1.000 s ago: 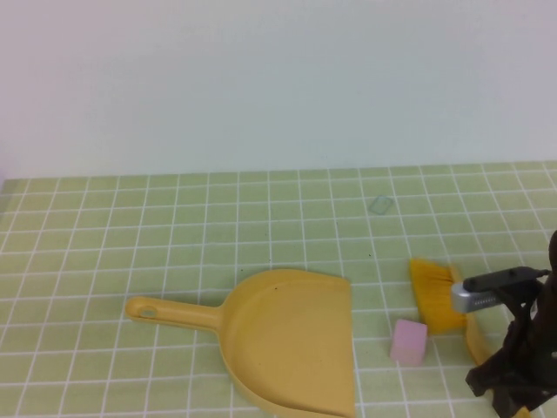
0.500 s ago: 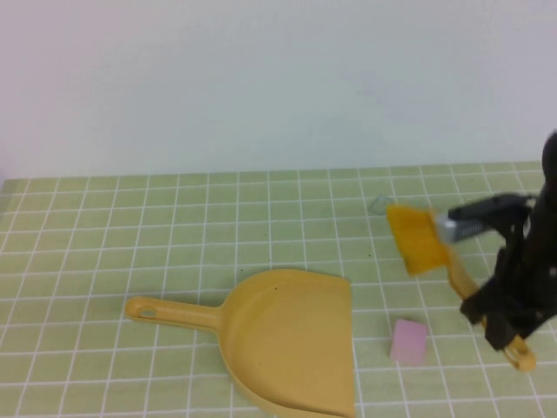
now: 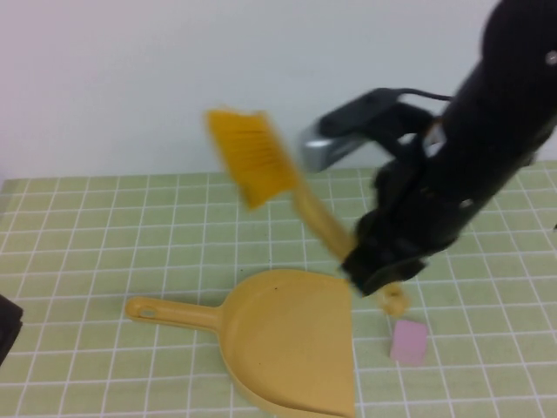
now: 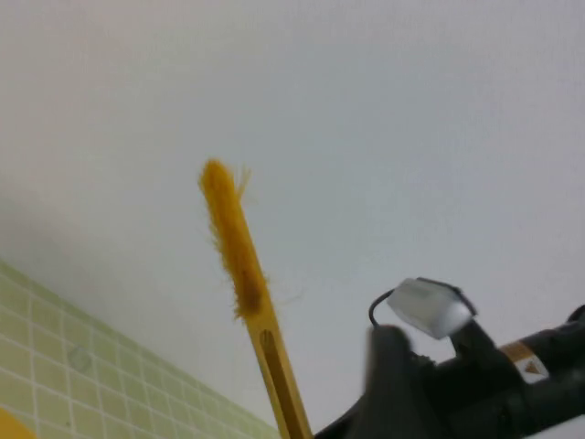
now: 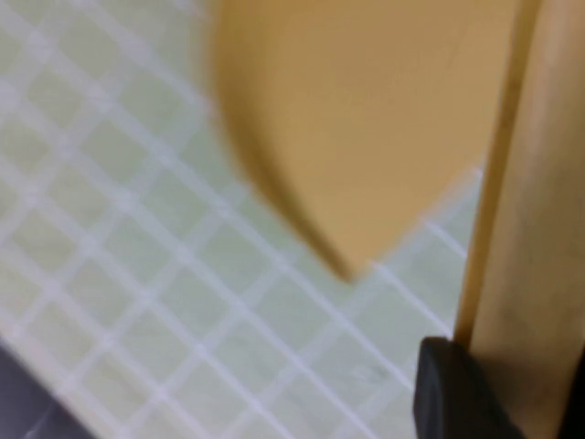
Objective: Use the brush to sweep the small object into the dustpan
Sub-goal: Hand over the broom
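Yellow brush (image 3: 261, 165) raised in air, handle pinched by right gripper (image 3: 383, 266), bristles toward 11 o'clock. Yellow dustpan (image 3: 287, 344) below on green tiled table (image 3: 104, 235). Pink block (image 3: 408, 340) at dustpan's 3 o'clock. Left gripper barely visible, 9 o'clock edge; finger state unclear.

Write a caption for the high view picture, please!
Right gripper holds the yellow brush high above the dustpan; pink block waits beside it; left gripper at left picture edge.

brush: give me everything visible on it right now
The brush is yellow, plastic-looking, with a flat slotted handle and a block of yellow bristles. It is lifted clear of the table, tilted, bristles up and toward the robot's left, above the dustpan. The right gripper clamps its handle near the lower end. The left gripper is barely in view.
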